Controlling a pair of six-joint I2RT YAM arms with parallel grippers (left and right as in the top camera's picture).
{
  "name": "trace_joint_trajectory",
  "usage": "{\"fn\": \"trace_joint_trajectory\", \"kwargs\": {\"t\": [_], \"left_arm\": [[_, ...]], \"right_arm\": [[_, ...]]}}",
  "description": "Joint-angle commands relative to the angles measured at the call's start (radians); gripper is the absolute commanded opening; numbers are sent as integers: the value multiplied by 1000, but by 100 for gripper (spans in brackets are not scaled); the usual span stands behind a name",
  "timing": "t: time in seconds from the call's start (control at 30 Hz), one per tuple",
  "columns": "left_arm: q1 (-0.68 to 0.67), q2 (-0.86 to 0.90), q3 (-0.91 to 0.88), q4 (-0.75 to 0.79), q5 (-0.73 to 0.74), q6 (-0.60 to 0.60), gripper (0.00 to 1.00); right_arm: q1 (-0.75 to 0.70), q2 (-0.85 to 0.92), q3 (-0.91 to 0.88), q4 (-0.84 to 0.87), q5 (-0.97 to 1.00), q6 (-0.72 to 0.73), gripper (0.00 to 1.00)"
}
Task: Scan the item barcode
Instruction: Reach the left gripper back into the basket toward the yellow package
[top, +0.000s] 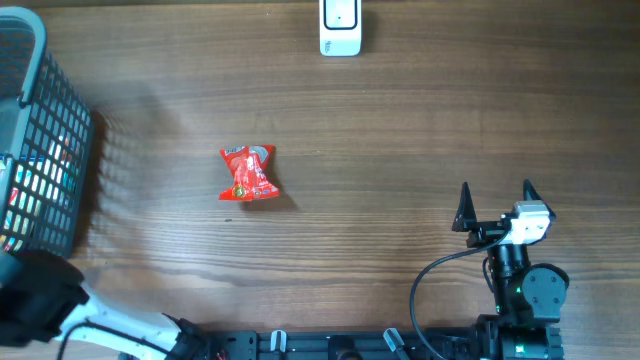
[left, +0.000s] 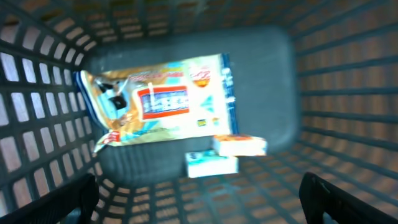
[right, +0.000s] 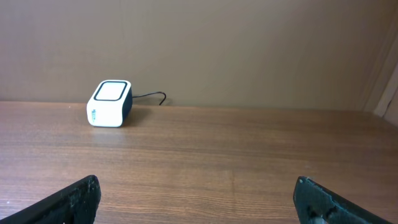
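Observation:
A crumpled red snack packet (top: 247, 173) lies on the wooden table, left of centre. The white barcode scanner (top: 340, 27) stands at the far edge; in the right wrist view the scanner (right: 110, 103) is far ahead to the left. My left gripper (left: 199, 190) hangs open inside the basket, above a large pale snack bag (left: 165, 102) and two small boxes (left: 225, 155), touching none of them. My right gripper (top: 496, 195) is open and empty at the table's near right, far from the packet.
The grey mesh basket (top: 60, 130) stands at the left edge, and its walls (left: 348, 93) surround my left gripper. The scanner's cable (right: 152, 96) trails along the back wall. The right arm's base (top: 525, 295) sits at the near edge.

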Motion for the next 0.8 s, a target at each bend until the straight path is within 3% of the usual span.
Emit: {"fn": "trace_joint_trajectory", "kwargs": {"t": [0.0,0.3,0.77], "left_arm": [[-5,101,3,-23,-77,68,99],[-33,249,-79,-40,-373,119,99],[-51,312,-360,187,-314,156,100]], "right_arm": [[-4,-8,-1,2,13,8,100],[-4,-8,-1,2,13,7,100],[-4,-8,-1,2,13,8,100]]}}
